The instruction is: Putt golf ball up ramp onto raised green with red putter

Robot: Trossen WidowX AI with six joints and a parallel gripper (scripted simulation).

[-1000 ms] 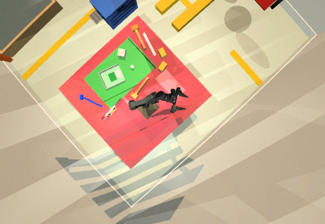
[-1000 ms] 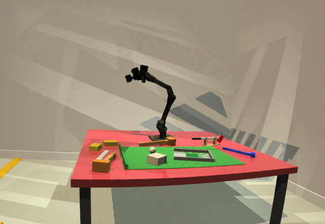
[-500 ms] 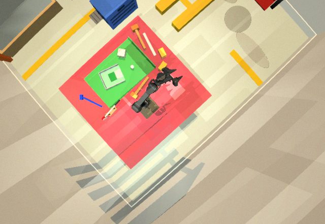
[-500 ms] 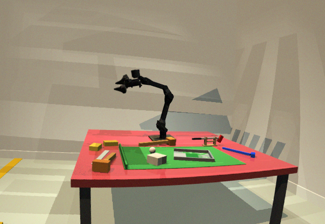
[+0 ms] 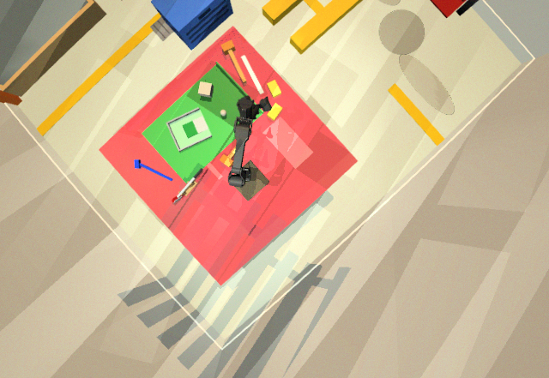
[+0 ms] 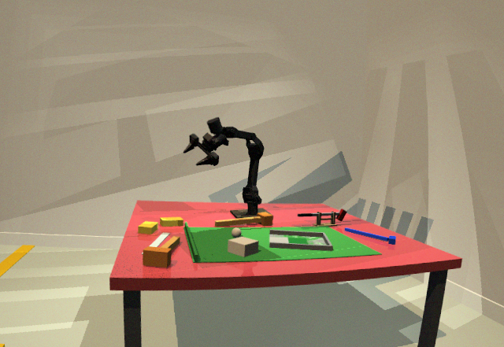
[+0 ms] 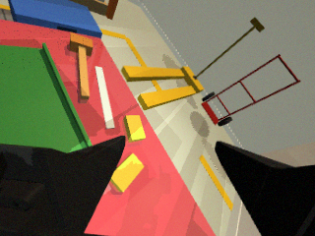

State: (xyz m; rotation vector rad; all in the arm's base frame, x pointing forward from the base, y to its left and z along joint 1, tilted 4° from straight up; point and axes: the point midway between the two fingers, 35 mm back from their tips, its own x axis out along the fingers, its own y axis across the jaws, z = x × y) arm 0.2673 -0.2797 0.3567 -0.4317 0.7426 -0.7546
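The red putter (image 5: pixel 184 189) (image 6: pixel 323 215) lies on a small rack near the table edge, beside the green mat (image 5: pixel 161 136) (image 6: pixel 350 245) (image 7: pixel 25 98). The golf ball (image 5: pixel 223 112) (image 6: pixel 236 232) rests on the mat near a tan cube (image 5: pixel 204 88) (image 6: pixel 242 246). The raised green (image 5: pixel 190 129) (image 6: pixel 301 240) is a grey-framed platform in the middle of the mat. My gripper (image 5: pixel 262 105) (image 6: pixel 192 156) (image 7: pixel 170 143) is open and empty. It hangs high above the table, over the two yellow blocks, far from the putter.
An orange mallet (image 5: pixel 232 57) (image 6: pixel 161 252) (image 7: pixel 83 64), a white bar (image 5: pixel 251 74) (image 6: pixel 159 239) (image 7: pixel 104 95) and two yellow blocks (image 5: pixel 273 87) (image 6: pixel 147 227) (image 7: pixel 134 128) lie beside the mat. A blue putter (image 5: pixel 153 171) (image 6: pixel 368 234) lies near the red one. Another orange mallet (image 6: pixel 244 220) lies by the arm's base.
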